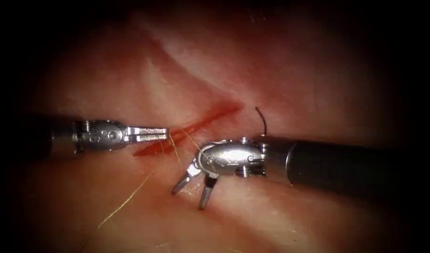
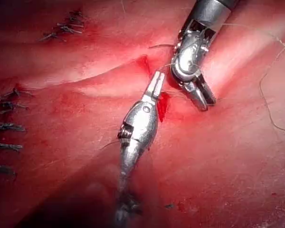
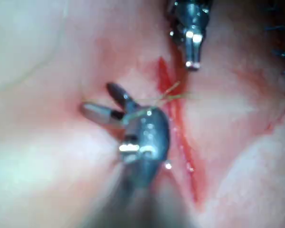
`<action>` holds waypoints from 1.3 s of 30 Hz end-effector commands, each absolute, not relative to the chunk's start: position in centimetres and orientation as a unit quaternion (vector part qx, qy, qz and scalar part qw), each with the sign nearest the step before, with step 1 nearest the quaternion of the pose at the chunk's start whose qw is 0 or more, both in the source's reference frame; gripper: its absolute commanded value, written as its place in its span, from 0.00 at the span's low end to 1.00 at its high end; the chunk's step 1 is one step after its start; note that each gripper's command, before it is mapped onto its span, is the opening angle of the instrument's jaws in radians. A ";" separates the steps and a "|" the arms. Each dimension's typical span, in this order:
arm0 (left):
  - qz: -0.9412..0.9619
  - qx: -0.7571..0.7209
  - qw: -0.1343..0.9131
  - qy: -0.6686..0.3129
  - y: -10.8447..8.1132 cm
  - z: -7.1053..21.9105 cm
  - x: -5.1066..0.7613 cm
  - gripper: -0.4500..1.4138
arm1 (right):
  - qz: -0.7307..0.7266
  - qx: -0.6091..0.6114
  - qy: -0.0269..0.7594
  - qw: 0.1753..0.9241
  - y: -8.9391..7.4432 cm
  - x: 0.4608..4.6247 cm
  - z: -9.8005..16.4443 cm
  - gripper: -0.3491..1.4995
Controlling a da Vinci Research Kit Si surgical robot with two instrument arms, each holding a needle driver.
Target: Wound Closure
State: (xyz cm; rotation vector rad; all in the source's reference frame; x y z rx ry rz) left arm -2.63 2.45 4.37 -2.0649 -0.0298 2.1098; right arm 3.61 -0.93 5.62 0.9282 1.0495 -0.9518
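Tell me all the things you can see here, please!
Tissue: one piece, pink-red, under everything.
Cut: one, a dark red slit slanting between the two tools, with red fluid at its lower left end.
Thread: one yellow strand, running from the left tool's tip across the cut and down over the tissue left of the cut.
Needle: one dark curved piece, sticking up right of the cut, just above the right tool; whether it is in the tissue cannot be told.
Old stitches: several, dark, in rows on the tissue.
Left tool: silver, jaws shut on the thread.
Right tool: silver, jaws open, holding nothing.
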 end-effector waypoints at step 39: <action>0.712 -0.695 0.101 -0.014 2.1 4.4 -2.68 0.00 | -0.287 0.394 0.542 0.684 0.1 3.54 5.0 0.00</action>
